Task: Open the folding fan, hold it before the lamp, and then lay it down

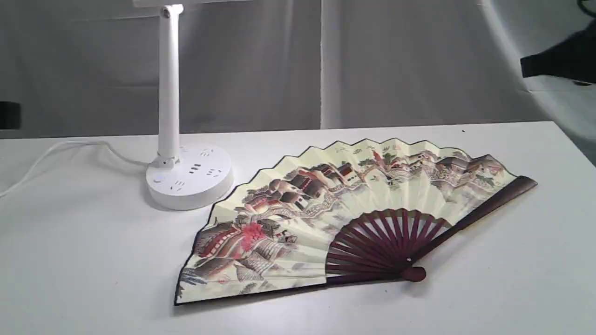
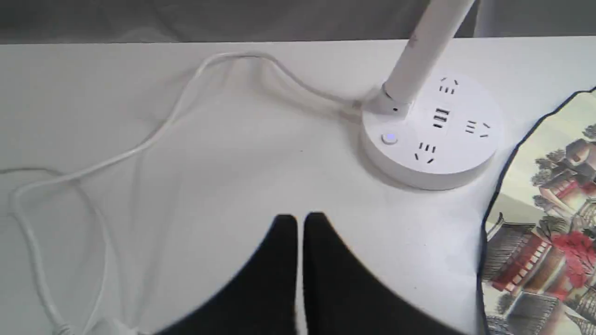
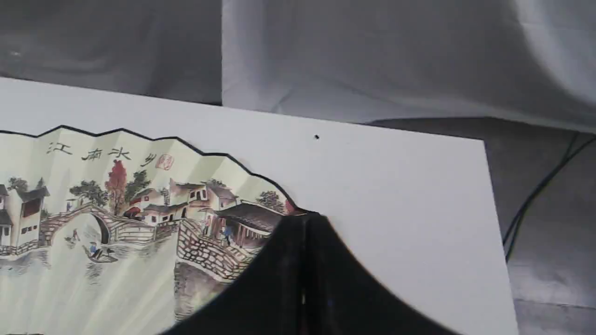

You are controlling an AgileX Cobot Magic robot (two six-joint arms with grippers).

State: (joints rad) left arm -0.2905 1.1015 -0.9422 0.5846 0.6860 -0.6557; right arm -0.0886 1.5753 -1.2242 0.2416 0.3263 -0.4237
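Showing, left to right: the left gripper [image 2: 300, 222], fingers pressed together on nothing, above the table [image 2: 186, 186] near the lamp [image 1: 168, 93]; the lamp upright, its round base just beside the folding fan [image 1: 326, 204]; the fan spread fully open, lying flat on the table; the right gripper [image 3: 305, 223], likewise closed and empty, raised over the fan's right end.

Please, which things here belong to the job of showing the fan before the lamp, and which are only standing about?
Belongs to the job:
- folding fan, lying open on the table
- lamp, standing beside the fan

Only there:
- table
- grey backdrop cloth
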